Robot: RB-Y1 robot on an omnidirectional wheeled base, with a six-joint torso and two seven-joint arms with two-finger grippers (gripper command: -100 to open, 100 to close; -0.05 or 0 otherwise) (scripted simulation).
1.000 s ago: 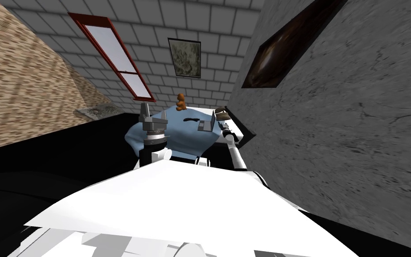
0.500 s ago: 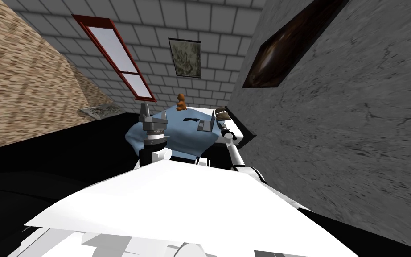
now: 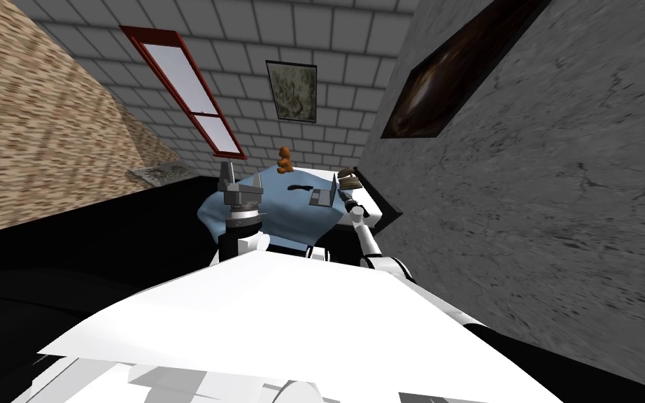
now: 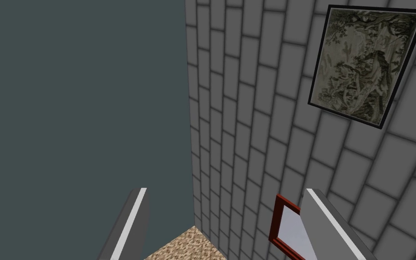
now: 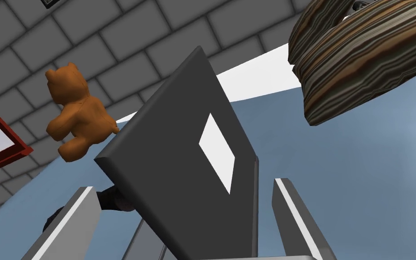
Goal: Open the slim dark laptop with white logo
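Laptop (image 5: 166,135) lid stands raised, logo (image 5: 216,153) facing right end effector (image 5: 184,185), whose fingers are spread.

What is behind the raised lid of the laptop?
A brown teddy bear sits beyond the laptop, at the edge of the blue cover. A dark thing pokes out beside it; the laptop covers the rest.

White right forearm (image 3: 364,238), dark wrist joint, left hand (image 4: 225,192) and right hand (image 5: 183,185) with thin grey blade fingers (image 4: 130,225), apparently white-edged
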